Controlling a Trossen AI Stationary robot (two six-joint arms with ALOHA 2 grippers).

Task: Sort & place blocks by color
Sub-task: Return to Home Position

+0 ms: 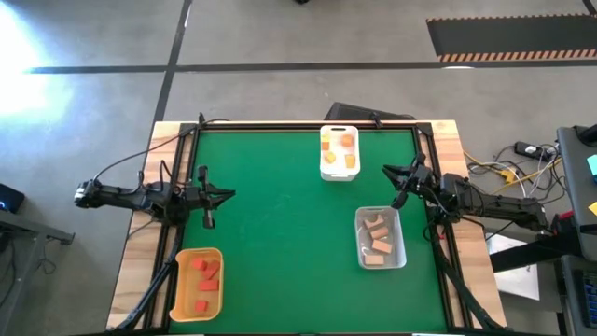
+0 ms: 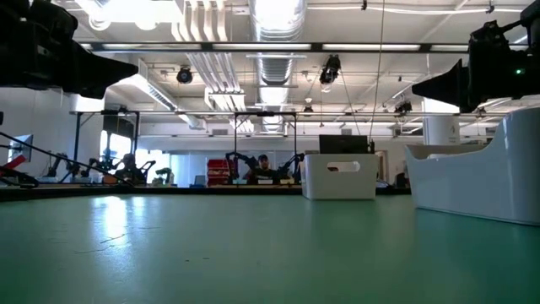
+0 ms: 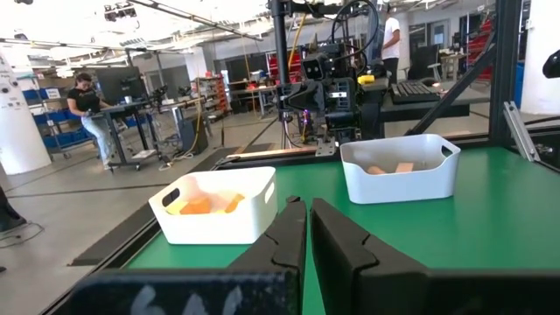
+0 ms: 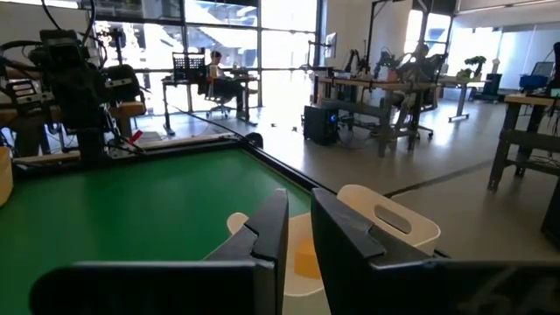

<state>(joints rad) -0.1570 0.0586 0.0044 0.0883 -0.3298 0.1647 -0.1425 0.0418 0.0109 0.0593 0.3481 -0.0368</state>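
All blocks lie in trays. Red blocks (image 1: 206, 273) are in the yellow tray (image 1: 179, 299) at the near left. Orange-yellow blocks (image 1: 340, 142) sit in the white tray (image 1: 324, 168) at the far edge, also seen as orange-yellow blocks (image 3: 203, 206). Tan blocks (image 1: 376, 233) fill the clear tray (image 1: 401, 252) at the right. My left gripper (image 1: 222, 194) hovers shut above the table's left side. My right gripper (image 1: 392, 173) hovers shut between the white and clear trays. Neither holds anything.
The green mat (image 1: 280, 224) stretches bare between the trays. In the low view the white tray (image 2: 339, 177) stands at the far edge and the clear tray (image 2: 481, 181) close on the right. People sit at desks in the room beyond the table.
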